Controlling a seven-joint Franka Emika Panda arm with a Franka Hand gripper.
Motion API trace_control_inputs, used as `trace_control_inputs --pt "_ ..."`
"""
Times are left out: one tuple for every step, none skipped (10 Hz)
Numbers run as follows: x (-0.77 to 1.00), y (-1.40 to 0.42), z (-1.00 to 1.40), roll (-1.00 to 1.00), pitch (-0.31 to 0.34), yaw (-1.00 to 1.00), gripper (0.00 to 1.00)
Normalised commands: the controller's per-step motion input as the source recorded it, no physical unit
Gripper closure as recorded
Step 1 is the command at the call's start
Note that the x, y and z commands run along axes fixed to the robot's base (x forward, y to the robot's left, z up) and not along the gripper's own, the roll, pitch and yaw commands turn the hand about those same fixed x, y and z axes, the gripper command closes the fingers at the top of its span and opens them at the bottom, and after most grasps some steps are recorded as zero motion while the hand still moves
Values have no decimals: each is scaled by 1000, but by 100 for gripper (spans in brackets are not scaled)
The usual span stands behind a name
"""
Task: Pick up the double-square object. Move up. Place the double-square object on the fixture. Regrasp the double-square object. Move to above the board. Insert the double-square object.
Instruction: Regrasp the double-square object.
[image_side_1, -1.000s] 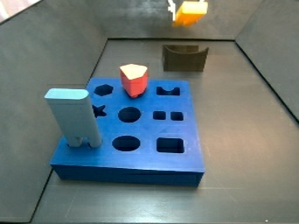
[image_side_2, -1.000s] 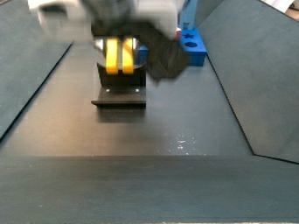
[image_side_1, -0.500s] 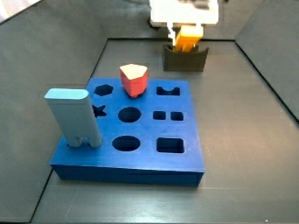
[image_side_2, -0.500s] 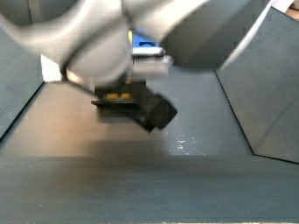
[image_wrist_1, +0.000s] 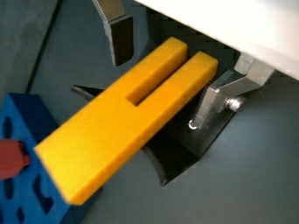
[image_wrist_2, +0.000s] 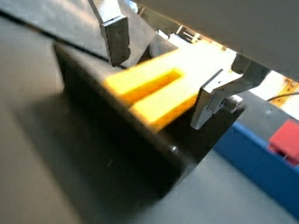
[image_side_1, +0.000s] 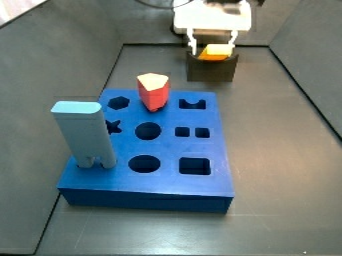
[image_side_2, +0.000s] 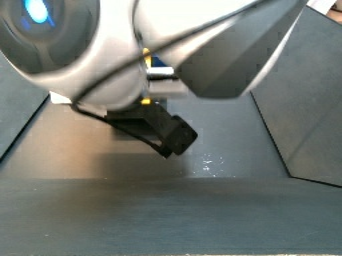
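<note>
Centrally, a large blue board (image_side_1: 150, 150) with shaped holes lies on the dark floor (a red peg (image_side_1: 152, 91) and a light-blue block (image_side_1: 84, 131) stand in it). Beyond it sits the small dark fixture (image_side_1: 211, 68). Resting in its recess is the yellow double-square object (image_wrist_1: 126, 116). The gripper (image_side_1: 213, 42) hovers directly above, fingers (image_wrist_2: 115, 37) spread apart, apparently touching nothing. Judging by this, placing is done; next comes lifting away before the regrasp.

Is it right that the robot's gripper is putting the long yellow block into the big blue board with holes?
Not quite. The gripper is at the small dark fixture, and the long yellow-orange block sits in that, not in the blue board. A wrist view shows it.
</note>
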Motion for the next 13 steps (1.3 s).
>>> trace_control_inputs --pt "-17 6 1000 25 84 7 0" --pt "-30 1 1000 47 77 -12 0" --pt "-36 0 1000 57 74 -21 0" --pt "-43 2 914 64 66 -32 0" --pt "-39 -1 739 66 67 -35 0" --pt "-32 0 497 66 61 -39 0" --pt "-29 2 376 67 58 -40 0" --pt "-10 -1000 877 1000 48 16 0" --pt "-9 -1000 812 1000 47 17 0" --pt "-25 -1000 782 1000 38 16 0" --pt "-56 -1000 713 1000 26 16 0" --pt "-63 -1000 643 1000 22 15 0" --pt "-63 -1000 545 1000 19 15 0"
